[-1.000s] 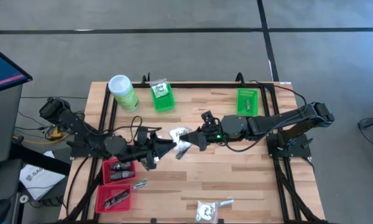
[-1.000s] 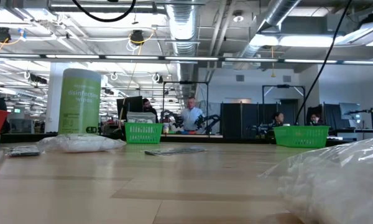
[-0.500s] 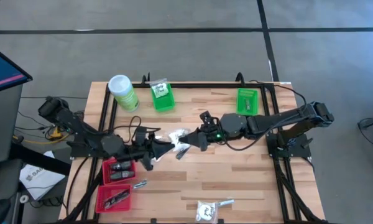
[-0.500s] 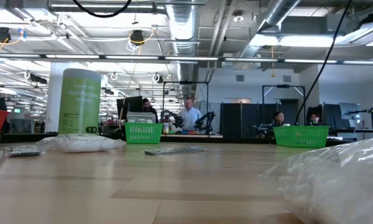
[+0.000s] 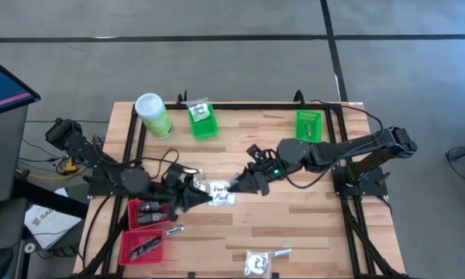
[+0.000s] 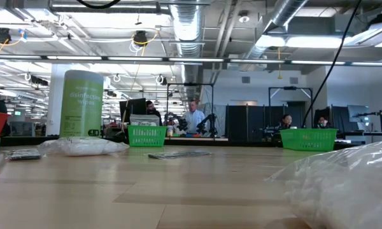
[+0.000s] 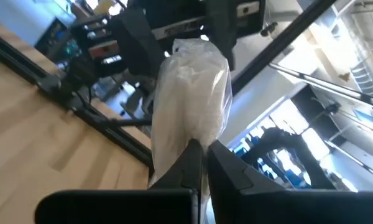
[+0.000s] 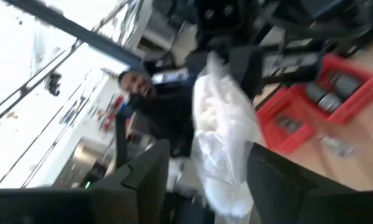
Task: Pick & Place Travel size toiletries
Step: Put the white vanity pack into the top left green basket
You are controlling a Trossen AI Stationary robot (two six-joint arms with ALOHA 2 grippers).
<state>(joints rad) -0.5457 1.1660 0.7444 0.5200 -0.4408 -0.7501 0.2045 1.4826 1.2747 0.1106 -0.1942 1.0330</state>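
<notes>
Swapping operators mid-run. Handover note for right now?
Left tool: shut on white packet, held mid-table.
Right tool: open at the packet's other end, no grip.
Red baskets, front left, hold dark pieces; far green basket holds one packet; other green basket holds a dark item.
Loose: silvery sachet by the red baskets, another packet and sachet at the front edge.
Left: place held packet, then sort the loose items.

left end effector (image 5: 195, 194) grips white packet (image 5: 221, 194) | right end effector (image 5: 239, 186) beside it, parted
</notes>
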